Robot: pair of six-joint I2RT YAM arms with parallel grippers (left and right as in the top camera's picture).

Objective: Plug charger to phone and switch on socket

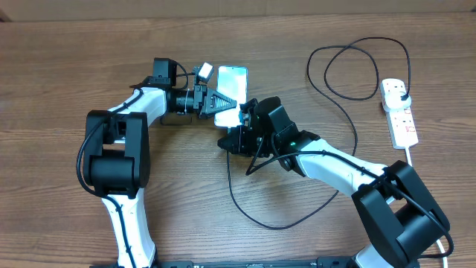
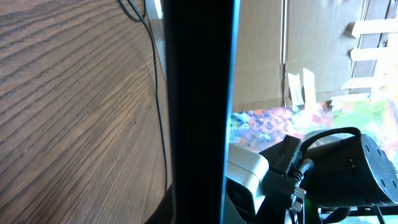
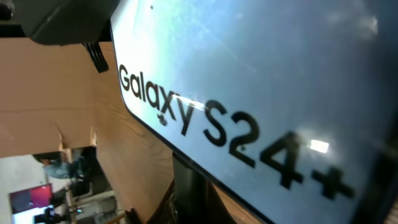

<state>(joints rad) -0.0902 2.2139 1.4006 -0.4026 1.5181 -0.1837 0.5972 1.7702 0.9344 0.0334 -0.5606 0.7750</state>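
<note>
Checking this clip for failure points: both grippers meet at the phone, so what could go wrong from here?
1. Only the left gripper pinches the phone; a push from the right gripper at its lower edge could twist it loose.
2. The charger cable ends hidden under the right gripper, so a misaligned push may jam.
3. Its slack loops beside the right arm and could snag on the way to the socket.

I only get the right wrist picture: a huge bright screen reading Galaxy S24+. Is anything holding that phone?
Observer: Yes, the left gripper is clamped on the phone from its side.
Operator: Is there a charging wire?
Observer: The charger loops over the table to the socket, far right.
Operator: And my camera's arm?
Observer: The right gripper sits shut by the phone's near end; whether it is plugged in is hidden.
</note>
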